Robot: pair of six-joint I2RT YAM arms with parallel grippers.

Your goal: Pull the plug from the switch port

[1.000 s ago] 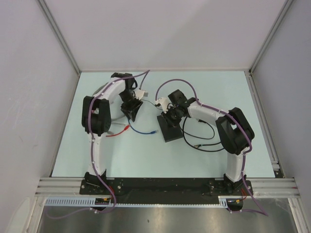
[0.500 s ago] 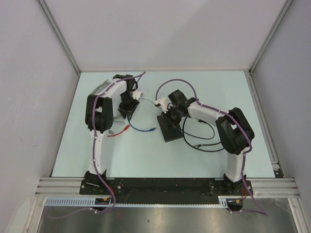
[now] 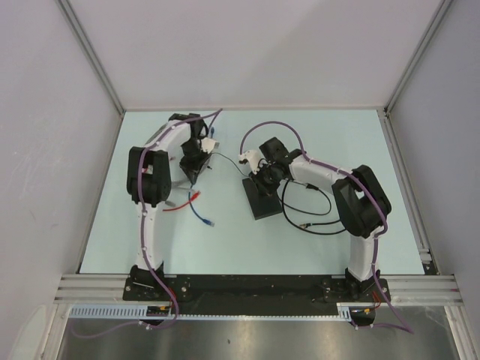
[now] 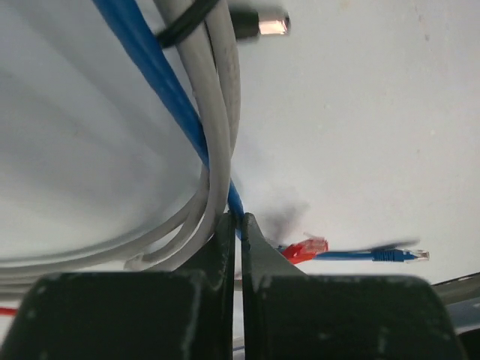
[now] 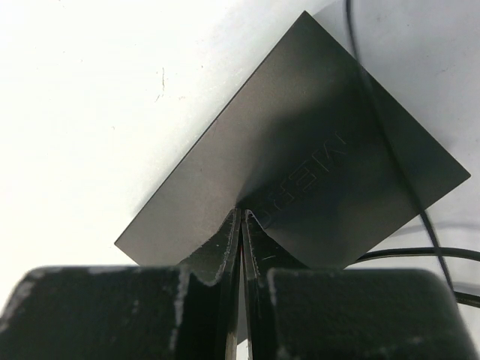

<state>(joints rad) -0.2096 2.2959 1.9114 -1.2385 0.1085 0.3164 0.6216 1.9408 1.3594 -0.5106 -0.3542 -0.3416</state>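
The flat black box (image 3: 263,202) lies mid-table; its port cannot be made out. My right gripper (image 3: 264,178) is shut, its tips resting on the box's top (image 5: 315,172) with nothing between the jaws (image 5: 241,214). My left gripper (image 3: 193,166) is shut on the blue cable (image 4: 161,82), pinched at the fingertips (image 4: 238,221). The cable's blue plug (image 3: 210,223) lies loose on the table, well left of the box, and also shows in the left wrist view (image 4: 409,255).
A red plug (image 3: 196,195) lies beside the blue cable, also in the left wrist view (image 4: 306,248). Grey cables (image 4: 221,90) run alongside the blue one, crossed by a black cable. Thin black cables (image 3: 307,217) loop right of the box.
The blue plug has moved from beside the box's left edge to the near left, clear of the box. My left gripper drew back with the cable. The right arm stayed still.
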